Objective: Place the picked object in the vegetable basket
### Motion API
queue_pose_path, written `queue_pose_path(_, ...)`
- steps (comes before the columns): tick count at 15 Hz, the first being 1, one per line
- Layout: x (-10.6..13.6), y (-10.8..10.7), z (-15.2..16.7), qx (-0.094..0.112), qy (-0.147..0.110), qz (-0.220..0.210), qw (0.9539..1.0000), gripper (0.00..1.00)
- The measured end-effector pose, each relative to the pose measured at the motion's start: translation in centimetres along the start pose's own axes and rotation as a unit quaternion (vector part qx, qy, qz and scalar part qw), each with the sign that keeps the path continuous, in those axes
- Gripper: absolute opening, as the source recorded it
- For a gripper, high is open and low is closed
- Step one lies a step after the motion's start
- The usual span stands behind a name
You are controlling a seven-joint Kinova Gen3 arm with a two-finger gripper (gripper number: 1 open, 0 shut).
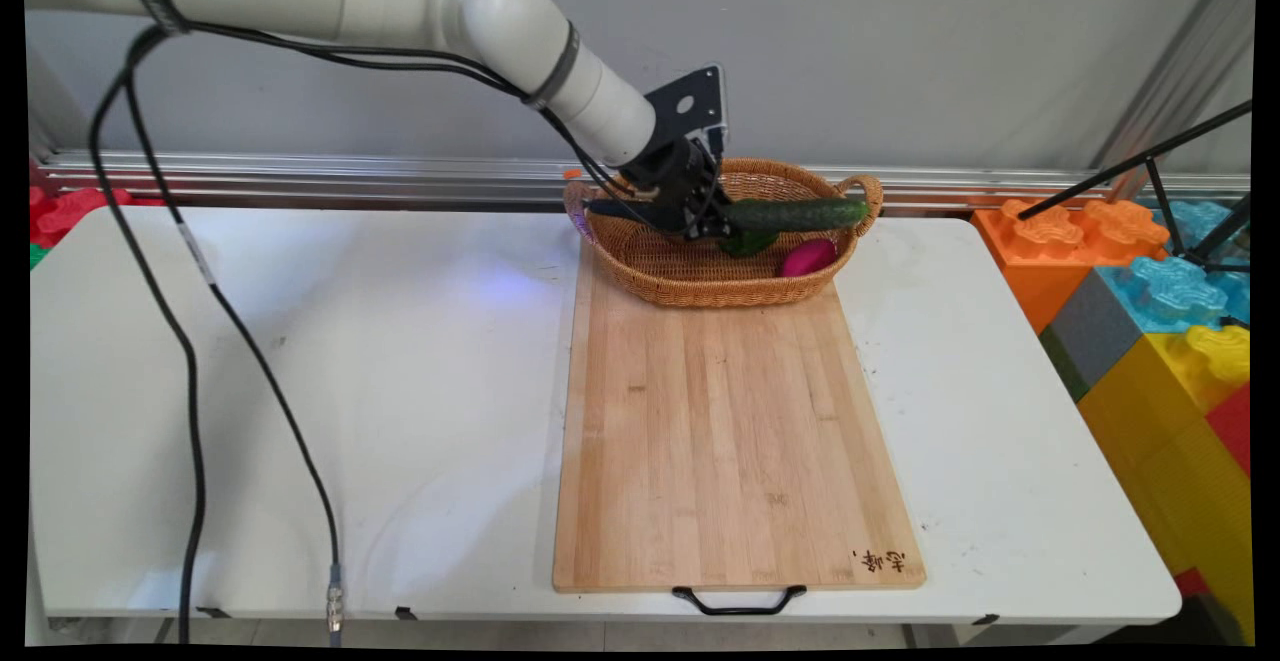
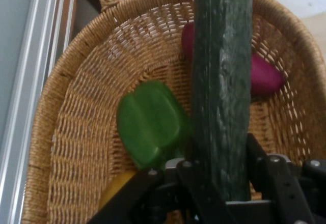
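My gripper [image 1: 712, 224] is shut on a long dark green cucumber [image 1: 797, 213] and holds it level over the woven basket [image 1: 690, 286]. In the hand view the cucumber [image 2: 222, 81] runs straight up from between the black linkage and fills the middle of the picture. Below it in the basket [image 2: 76, 147] lie a green pepper [image 2: 150, 123], a magenta vegetable [image 2: 265, 75] and something yellow [image 2: 118, 186], partly hidden by the linkage. In the main view the pepper [image 1: 750, 242] and the magenta vegetable [image 1: 808, 257] show under the cucumber.
The basket stands on the far end of a long wooden cutting board [image 1: 730, 441] with a black handle [image 1: 738, 601] at the near edge. Big coloured toy blocks [image 1: 1160, 311] stack up off the table's right side. Black cables [image 1: 190, 341] hang at the left.
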Motion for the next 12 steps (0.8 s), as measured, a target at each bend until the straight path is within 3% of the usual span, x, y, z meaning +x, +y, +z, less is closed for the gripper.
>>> queue_pose_path(6,-0.2,-0.7,2.2,-0.007,0.014,-0.022,0.9996,0.00)
queue_pose_path(7,-0.2,-0.7,2.3,-0.009,0.014,-0.023,0.9996,1.00)
queue_pose_path(12,-0.7,-0.8,2.8,-0.019,0.008,-0.034,0.9992,1.00)
